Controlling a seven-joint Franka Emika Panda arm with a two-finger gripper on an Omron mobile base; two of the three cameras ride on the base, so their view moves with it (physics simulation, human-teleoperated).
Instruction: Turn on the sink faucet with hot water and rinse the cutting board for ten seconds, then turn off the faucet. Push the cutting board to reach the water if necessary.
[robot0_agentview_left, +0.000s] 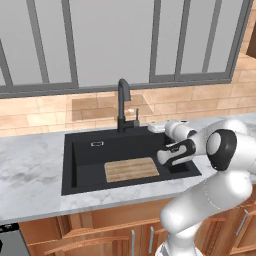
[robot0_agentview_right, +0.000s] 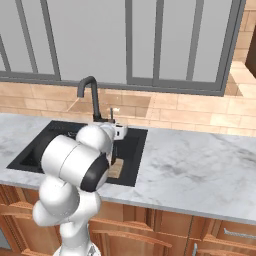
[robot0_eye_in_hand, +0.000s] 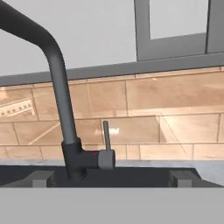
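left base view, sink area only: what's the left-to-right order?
Sink left wall → silver overflow plate → sink faucet → robot arm. Cutting board lies on the basin floor, spanning under the faucet, so it isn't placed in the order.

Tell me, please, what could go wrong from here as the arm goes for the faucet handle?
The sink faucet has a thin upright lever; the open fingers stand wide on either side, so they may slip past it or strike the spout. The cutting board lies forward of the spout tip in the sink, so the stream may miss it unless it is pushed.
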